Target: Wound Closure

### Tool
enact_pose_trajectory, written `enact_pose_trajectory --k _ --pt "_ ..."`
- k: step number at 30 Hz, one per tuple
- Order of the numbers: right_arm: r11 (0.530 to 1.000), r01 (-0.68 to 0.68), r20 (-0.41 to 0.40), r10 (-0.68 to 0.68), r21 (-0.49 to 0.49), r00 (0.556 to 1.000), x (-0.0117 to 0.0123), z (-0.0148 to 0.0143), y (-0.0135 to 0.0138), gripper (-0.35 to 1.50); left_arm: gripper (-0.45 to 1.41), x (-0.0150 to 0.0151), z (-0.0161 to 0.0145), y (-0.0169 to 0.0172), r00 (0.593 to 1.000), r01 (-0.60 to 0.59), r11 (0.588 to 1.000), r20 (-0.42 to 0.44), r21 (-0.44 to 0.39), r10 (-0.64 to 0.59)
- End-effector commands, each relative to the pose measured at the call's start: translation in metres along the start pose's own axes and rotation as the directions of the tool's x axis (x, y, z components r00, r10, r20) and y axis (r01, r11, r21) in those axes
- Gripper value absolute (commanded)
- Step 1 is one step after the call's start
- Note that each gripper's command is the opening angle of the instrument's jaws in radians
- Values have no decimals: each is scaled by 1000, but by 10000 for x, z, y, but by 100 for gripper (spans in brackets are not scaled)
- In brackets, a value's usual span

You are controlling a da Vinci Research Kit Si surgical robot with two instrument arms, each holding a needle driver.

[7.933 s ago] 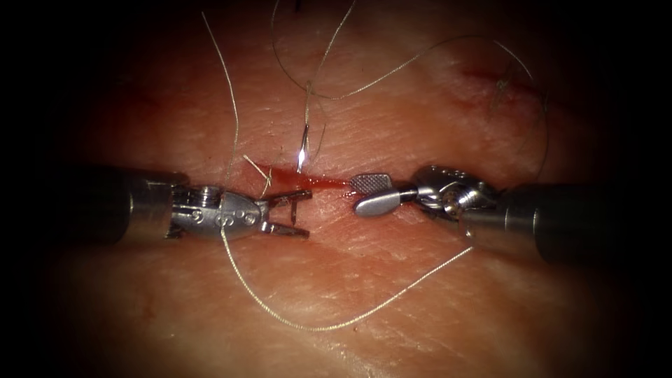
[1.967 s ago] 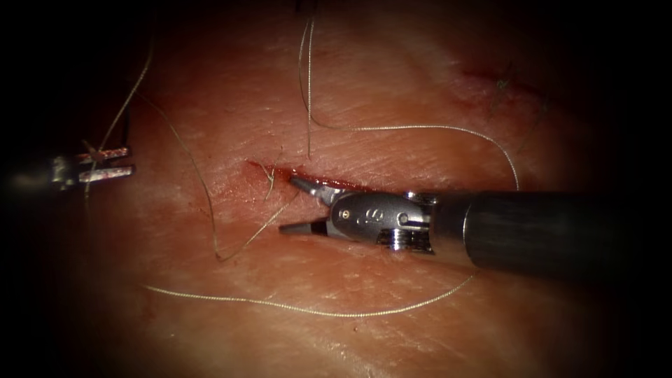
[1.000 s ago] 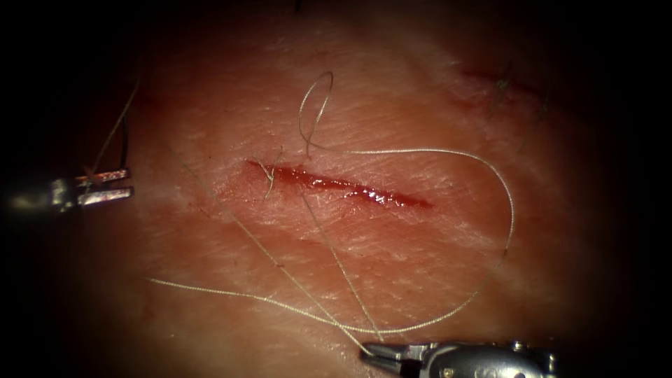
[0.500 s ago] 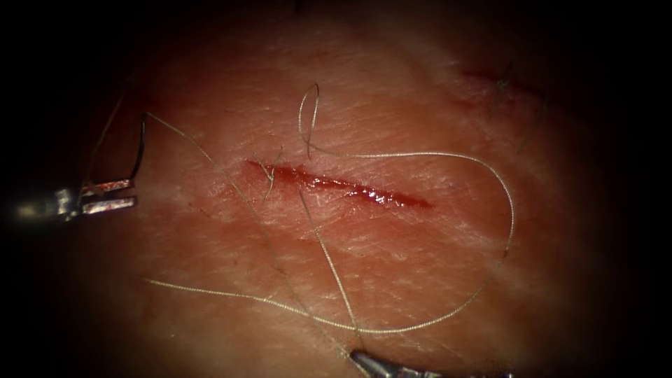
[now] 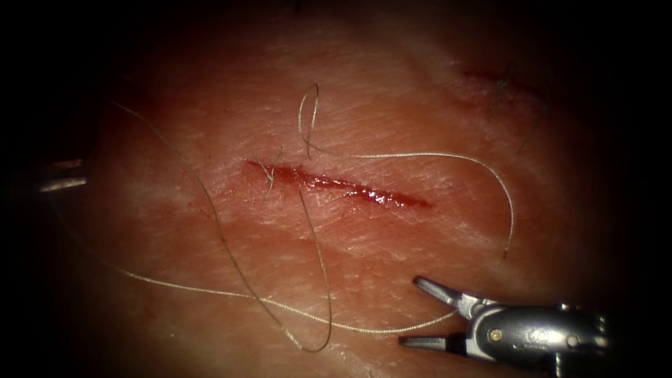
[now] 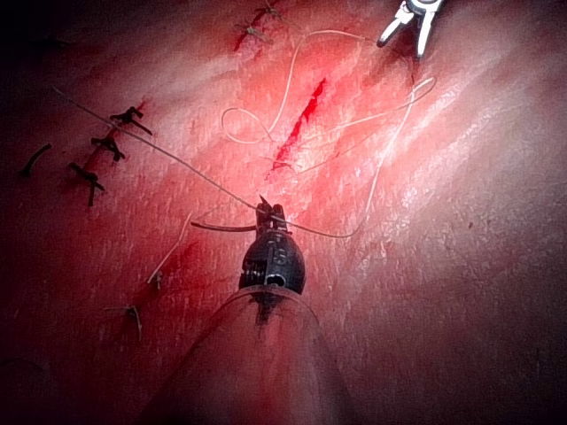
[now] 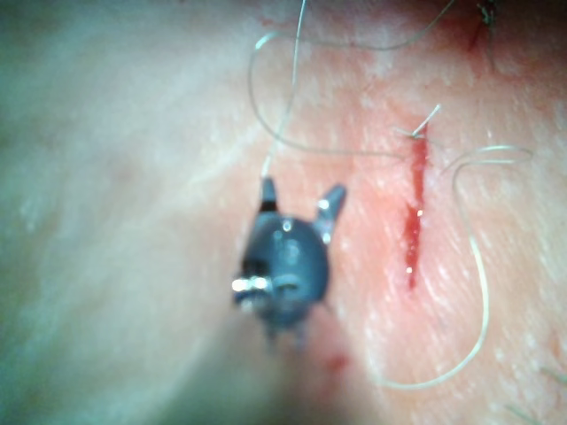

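Sitting half in shadow at the endoscope view's far left edge, the left tool (image 5: 84, 173) shows as two thin pale bars, close and parallel, with its shaft cut off; what it grips is hard to make out there. The left wrist view shows it (image 6: 263, 206) clamped tight on the needle (image 6: 221, 227), a dark, slim curved wire held near one end. The needle arcs away over the tissue (image 5: 392, 91), well left of the cut (image 5: 336, 185); whether its far end touches the surface I cannot tell.

The right tool (image 5: 413, 311), smooth polished metal with tapered jaws, sits below the right part of the cut, jaws spread wide in a V and holding nothing. In the right wrist view (image 7: 301, 197) a strand runs up to one jaw tip; contact is unclear.

The thread (image 5: 392, 155), fine and pale, lies in loose loops around the cut. The cut is a narrow slit, glossy with red fluid (image 5: 371, 194), in pink, finely creased tissue.
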Motion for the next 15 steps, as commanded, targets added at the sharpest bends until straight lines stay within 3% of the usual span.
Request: enact_pose_trajectory --k 1,6,13,15 --pt "1000 16 6 -16 -17 1000 -14 22 16 130 -45 -4 8 4 1000 2 1000 2 2 -2" --pt "997 64 12 -63 -43 998 -45 67 39 113 -45 -2 10 8 1000 7 1000 5 7 -7" --pt "992 124 19 -123 -36 992 -78 132 40 95 -45 -1 10 8 1000 8 1000 4 4 -8" --pt "991 129 19 -129 -37 992 -78 137 41 93 -45 -1 11 9 1000 8 1000 4 5 -8"
